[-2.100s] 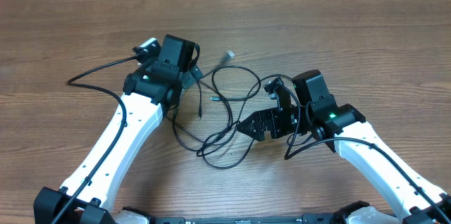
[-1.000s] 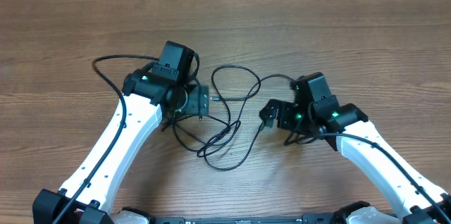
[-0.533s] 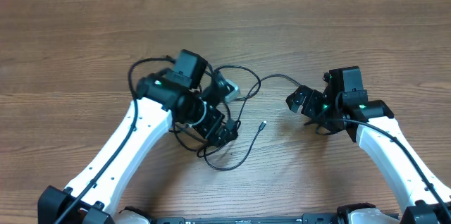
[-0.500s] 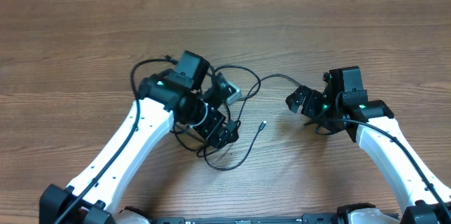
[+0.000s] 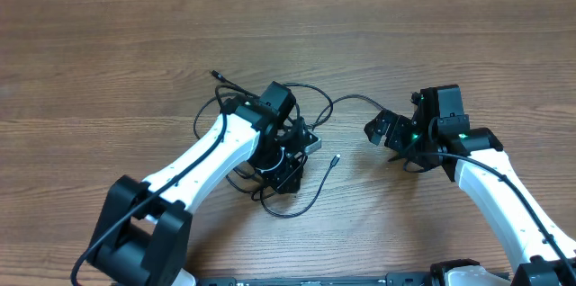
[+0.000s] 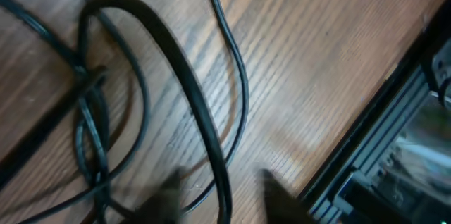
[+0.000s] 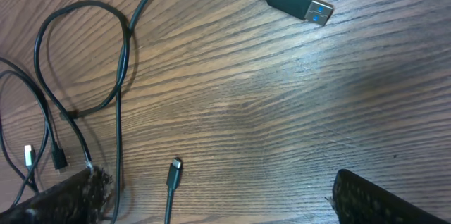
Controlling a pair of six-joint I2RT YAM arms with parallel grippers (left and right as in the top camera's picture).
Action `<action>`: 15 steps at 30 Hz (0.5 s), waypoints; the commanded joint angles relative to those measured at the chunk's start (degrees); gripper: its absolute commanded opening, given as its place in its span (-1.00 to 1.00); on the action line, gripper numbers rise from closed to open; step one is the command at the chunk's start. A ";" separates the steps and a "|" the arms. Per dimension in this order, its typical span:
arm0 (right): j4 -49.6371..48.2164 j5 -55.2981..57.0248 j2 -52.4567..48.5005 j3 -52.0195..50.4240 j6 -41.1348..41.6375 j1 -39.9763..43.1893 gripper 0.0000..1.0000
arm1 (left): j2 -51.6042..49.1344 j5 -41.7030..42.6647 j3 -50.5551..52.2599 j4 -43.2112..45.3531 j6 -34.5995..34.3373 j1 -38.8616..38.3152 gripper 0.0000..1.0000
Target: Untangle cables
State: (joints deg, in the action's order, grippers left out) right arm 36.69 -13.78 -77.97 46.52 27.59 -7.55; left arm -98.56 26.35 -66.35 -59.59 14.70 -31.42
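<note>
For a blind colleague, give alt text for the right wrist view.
Black USB-A cable lies on a wooden table, blue-tongued plug upper right; thinner cords loop at left. The right hand's fingers frame the bottom corners, open.

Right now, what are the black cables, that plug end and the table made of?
The cables look like rubbery plastic with a smooth, slightly shiny skin; they bend in soft loops. The plug end looks like shiny metal with a blue piece inside, likely plastic. The table looks like wood, or a wood-print top: brown grain lines, faint sheen.
</note>
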 commanded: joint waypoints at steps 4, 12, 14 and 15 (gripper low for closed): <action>-0.07 -2.29 0.13 0.44 -0.96 0.17 1.00 | -0.20 14.16 -3.23 -0.13 -0.07 0.35 -0.92; -0.81 -19.26 1.20 0.44 -14.49 0.17 1.00 | 1.88 20.55 -30.29 -2.54 -0.11 1.40 -0.92; -0.79 -22.73 2.27 0.44 -17.66 0.17 1.00 | 1.95 18.43 -35.39 -2.58 -0.68 1.40 -0.92; -0.79 -24.11 2.82 0.44 -18.67 0.17 0.99 | 1.99 16.81 -37.68 -2.58 -1.62 1.40 -0.92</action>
State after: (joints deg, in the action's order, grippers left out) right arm 36.21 -29.17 -77.82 46.52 16.23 -7.53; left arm -98.41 42.92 -96.84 -61.76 14.74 -29.93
